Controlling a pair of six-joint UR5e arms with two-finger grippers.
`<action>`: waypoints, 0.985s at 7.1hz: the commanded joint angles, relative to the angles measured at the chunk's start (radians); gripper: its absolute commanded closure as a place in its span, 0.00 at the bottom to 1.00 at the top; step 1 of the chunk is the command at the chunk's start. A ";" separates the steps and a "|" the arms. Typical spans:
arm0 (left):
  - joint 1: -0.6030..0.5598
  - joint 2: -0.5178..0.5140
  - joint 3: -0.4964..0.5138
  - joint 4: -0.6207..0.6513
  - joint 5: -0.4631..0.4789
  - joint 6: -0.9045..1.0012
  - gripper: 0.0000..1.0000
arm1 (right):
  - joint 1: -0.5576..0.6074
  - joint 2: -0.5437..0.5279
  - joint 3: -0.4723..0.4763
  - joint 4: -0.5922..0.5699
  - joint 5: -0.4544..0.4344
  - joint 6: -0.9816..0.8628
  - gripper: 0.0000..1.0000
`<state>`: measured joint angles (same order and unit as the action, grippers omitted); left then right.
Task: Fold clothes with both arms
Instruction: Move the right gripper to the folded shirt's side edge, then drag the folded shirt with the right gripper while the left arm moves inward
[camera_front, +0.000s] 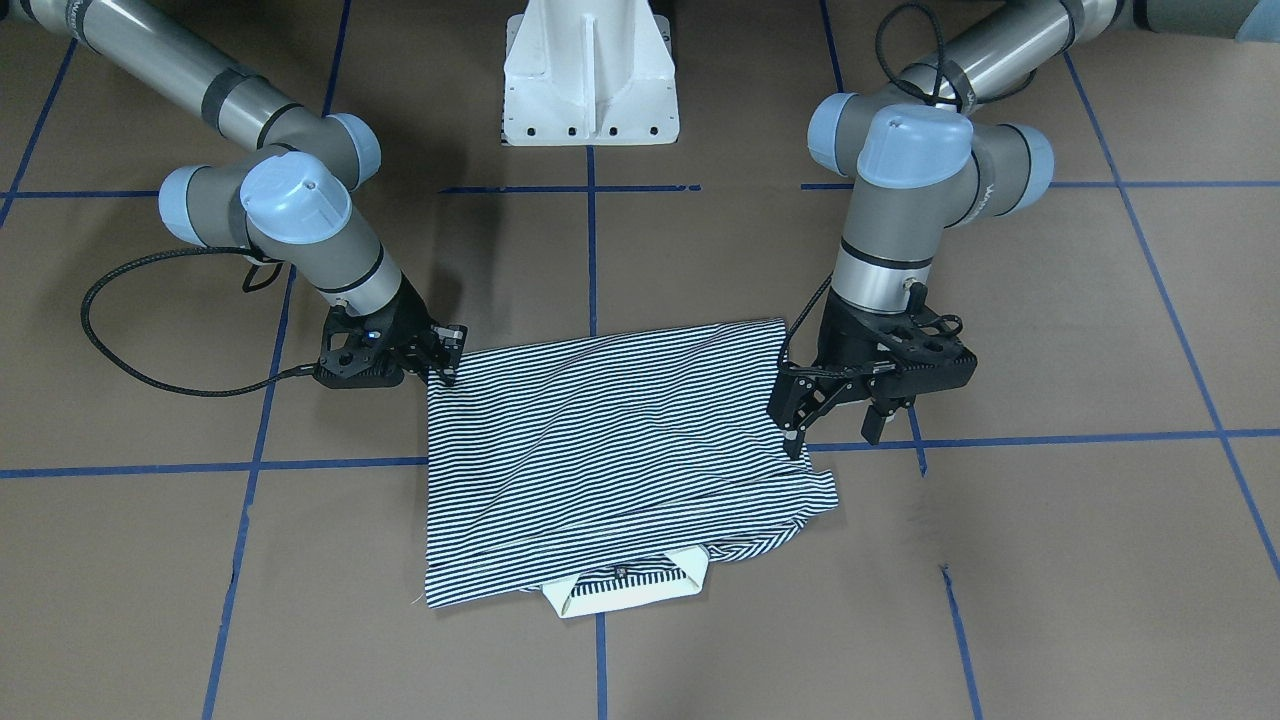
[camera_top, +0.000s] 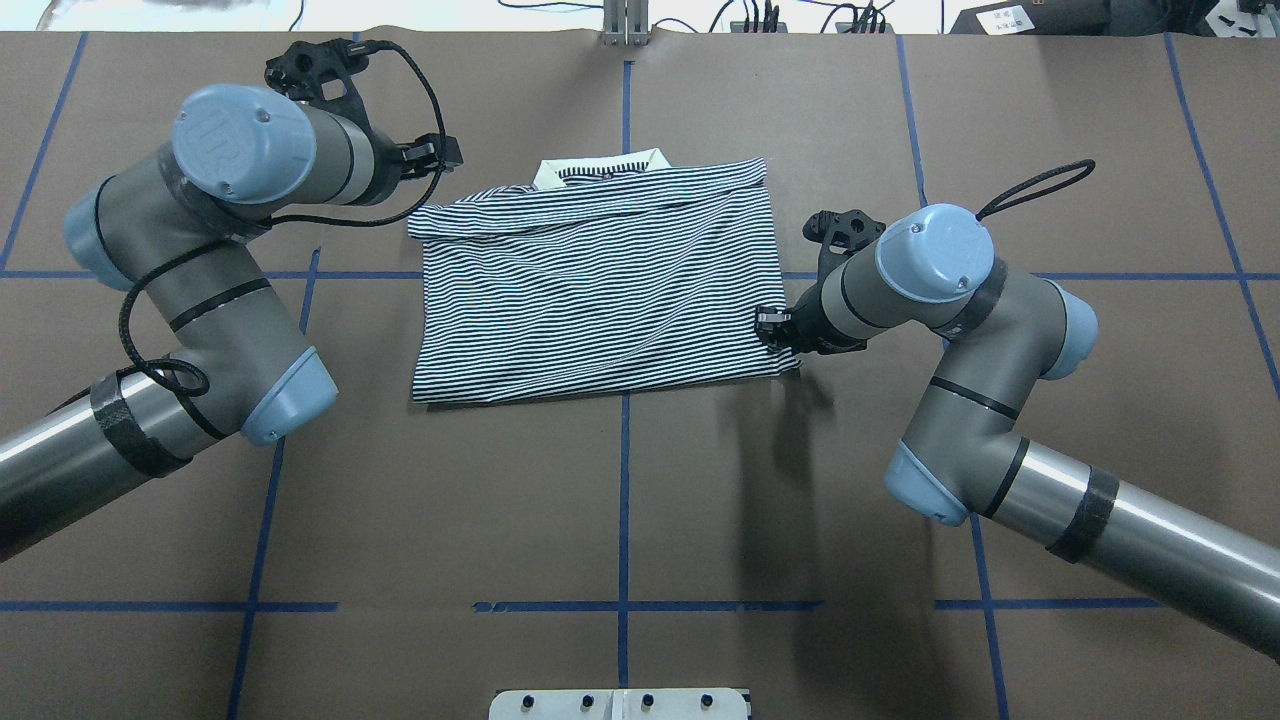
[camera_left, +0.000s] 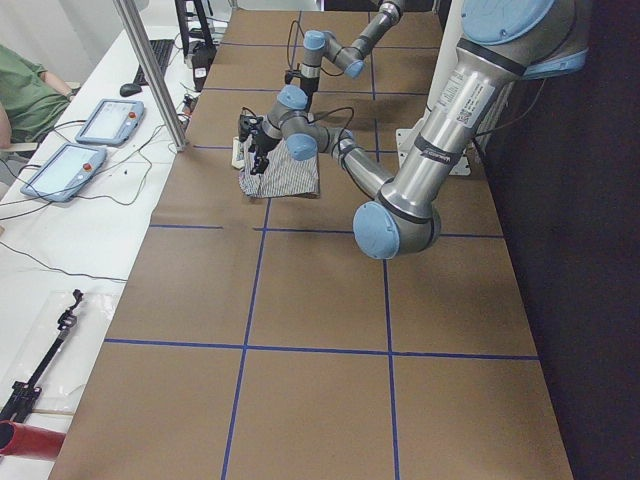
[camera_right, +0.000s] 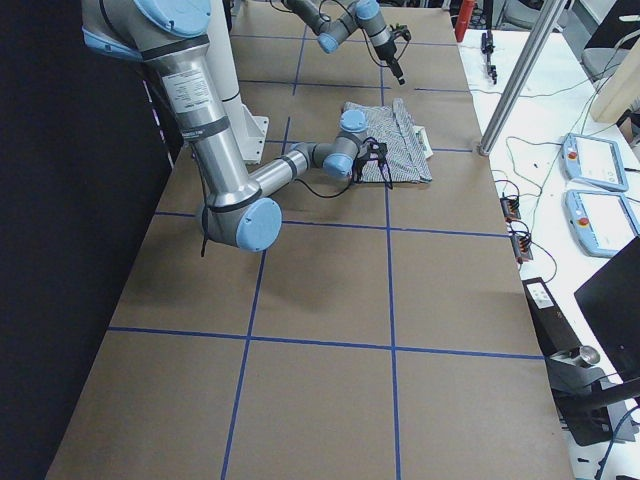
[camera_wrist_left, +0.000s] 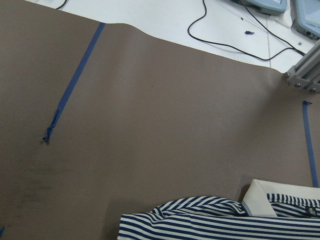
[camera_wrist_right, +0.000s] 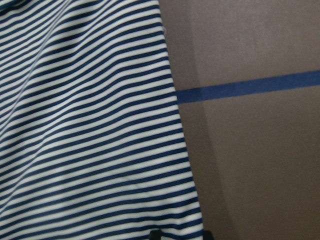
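Front-facing: the left gripper (camera_front: 832, 438) hangs spread wide and empty, its inner finger just beside the polo shirt (camera_front: 610, 450), probably ready for a fresh hold.

Overhead: the right gripper (camera_top: 772, 326) sits low at the shirt edge nearest it, with the collar (camera_top: 600, 168) beyond.

Right wrist: the fingertips (camera_wrist_right: 156, 235) seem clenched on that edge, likely to pin the fold.

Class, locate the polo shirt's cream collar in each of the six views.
Front-facing: collar at bottom centre.
Overhead: top centre.
Exterior left: shirt's left edge, tiny.
Exterior right: shirt's right edge.
Left wrist: bottom right.
Right wrist: not in it.
Shared landmark: the striped shirt.
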<state>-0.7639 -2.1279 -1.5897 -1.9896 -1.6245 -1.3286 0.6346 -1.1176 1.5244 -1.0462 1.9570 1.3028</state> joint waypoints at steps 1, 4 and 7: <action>0.000 0.000 -0.007 0.000 0.000 0.000 0.00 | 0.000 -0.013 0.031 -0.002 0.017 -0.004 1.00; 0.000 -0.001 -0.015 0.000 0.000 -0.001 0.00 | -0.105 -0.225 0.239 -0.014 -0.004 0.004 1.00; 0.008 -0.001 -0.015 0.000 -0.002 -0.014 0.00 | -0.272 -0.448 0.494 -0.015 -0.033 0.059 1.00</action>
<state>-0.7604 -2.1290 -1.6041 -1.9896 -1.6255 -1.3340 0.4259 -1.4846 1.9211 -1.0609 1.9258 1.3278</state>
